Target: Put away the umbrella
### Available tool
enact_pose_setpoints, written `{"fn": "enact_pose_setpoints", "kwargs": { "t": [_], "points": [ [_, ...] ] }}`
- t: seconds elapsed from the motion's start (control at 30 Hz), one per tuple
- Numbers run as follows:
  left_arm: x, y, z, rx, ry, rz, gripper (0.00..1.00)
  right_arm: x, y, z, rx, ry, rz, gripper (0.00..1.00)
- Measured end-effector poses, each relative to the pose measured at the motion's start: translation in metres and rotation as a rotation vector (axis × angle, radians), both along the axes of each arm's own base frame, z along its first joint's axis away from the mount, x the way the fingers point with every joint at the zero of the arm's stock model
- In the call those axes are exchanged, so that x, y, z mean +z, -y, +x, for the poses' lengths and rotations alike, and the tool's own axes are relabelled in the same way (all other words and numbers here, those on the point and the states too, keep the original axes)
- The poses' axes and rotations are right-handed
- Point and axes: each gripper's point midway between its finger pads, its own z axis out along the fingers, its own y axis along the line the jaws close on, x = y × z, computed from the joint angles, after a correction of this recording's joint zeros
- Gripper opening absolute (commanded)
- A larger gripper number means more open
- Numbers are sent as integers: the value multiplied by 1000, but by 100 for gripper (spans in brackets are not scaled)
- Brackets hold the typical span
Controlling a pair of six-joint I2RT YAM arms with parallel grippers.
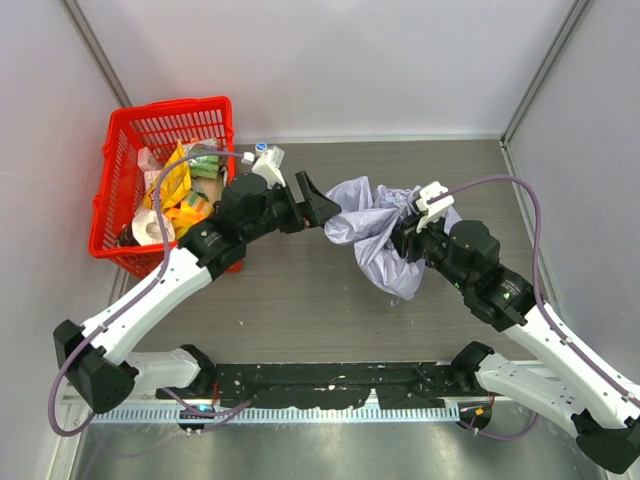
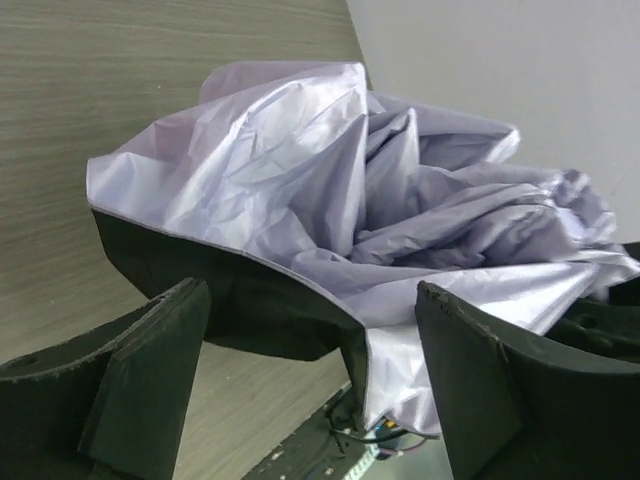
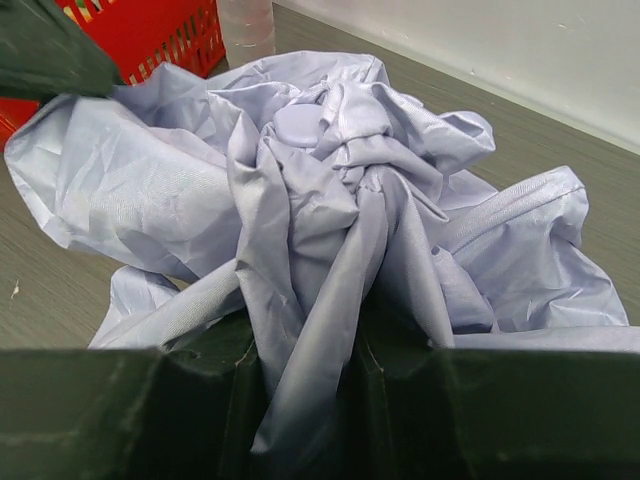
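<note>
Umbrella bunched above mid-table, pinched by the right gripper

Umbrella (image 1: 372,238) hangs as a crumpled bundle of pale lavender fabric above the grey wood-grain table (image 1: 290,290), between the two arms and right of the red basket (image 1: 170,115). The right gripper (image 1: 405,238) is clamped on it: in the right wrist view a twisted fold of canopy runs down between the closed fingers (image 3: 180,410). The left gripper (image 1: 322,200) sits at the bundle's left edge with its jaws spread wide. In its wrist view the fabric lies ahead of the two fingers (image 2: 150,380), and I cannot tell whether they touch it. A clear bottle (image 1: 262,152) stands just beside the basket, which holds packaged goods.
</note>
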Motion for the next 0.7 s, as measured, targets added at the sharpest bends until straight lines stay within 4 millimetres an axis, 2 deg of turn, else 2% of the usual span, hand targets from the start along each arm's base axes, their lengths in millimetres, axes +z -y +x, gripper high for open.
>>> {"fn": "enact_pose_setpoints", "kwargs": {
  "t": [0.1,0.17,0.23,0.27,0.37,0.47,0.5,0.57,0.63,0.7],
  "points": [
    [-17,5,10,11,-7,46,44,1,0,0,0,1,5,1],
    [-29,-1,18,50,6,102,18,3,1,-1,-5,2,15,0],
    [-35,-15,24,108,25,149,6,7,4,-2,-21,9,28,1],
    [-37,-28,27,152,49,185,0,10,7,-3,-31,17,38,0],
    [-31,-69,29,264,105,232,0,27,18,-11,-54,50,76,1],
    [-10,-100,29,349,169,233,1,53,31,-20,-76,92,114,0],
    [-2,-107,28,368,193,230,6,62,34,-21,-90,104,121,0],
    [10,-111,22,364,229,213,32,79,44,-21,-128,120,127,1],
    [16,-108,17,334,257,192,46,92,51,-16,-178,125,108,0],
    [19,-98,13,281,269,160,57,99,58,-2,-251,116,42,1]
  ]
}}
